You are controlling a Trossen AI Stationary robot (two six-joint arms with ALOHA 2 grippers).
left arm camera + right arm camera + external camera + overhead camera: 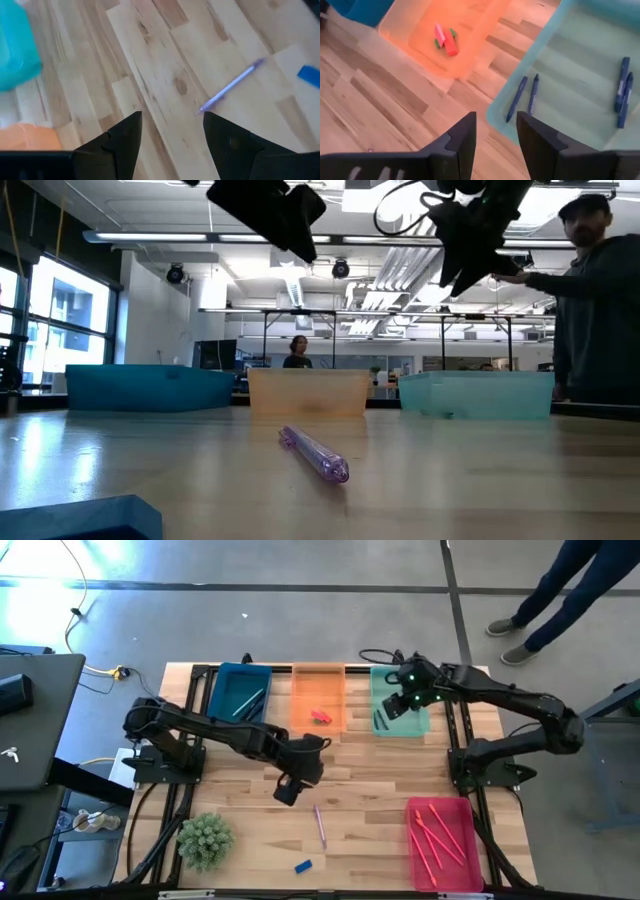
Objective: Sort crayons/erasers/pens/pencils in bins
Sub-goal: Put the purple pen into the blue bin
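In the high view, the blue eraser (303,866) lies nearest the lower edge, loose on the wooden surface (250,830), with the purple pen (320,826) just beyond it. The left hand (287,790) hangs above the surface, near the pen. The right hand (398,704) hovers over the teal bin (400,675). Erasers (320,717) lie in the orange bin (319,673).

In the low view, the blue eraser (75,518) fills the near corner and the pen (315,453) lies behind it.

In the left wrist view, the left hand (172,127) is spread and empty. The pen (231,86) looks light, stiff and likely to roll, so grip it mid-shaft, across its length.

In the right wrist view, the right hand (496,127) is parted and holds nothing, above the teal bin's rim (502,112).
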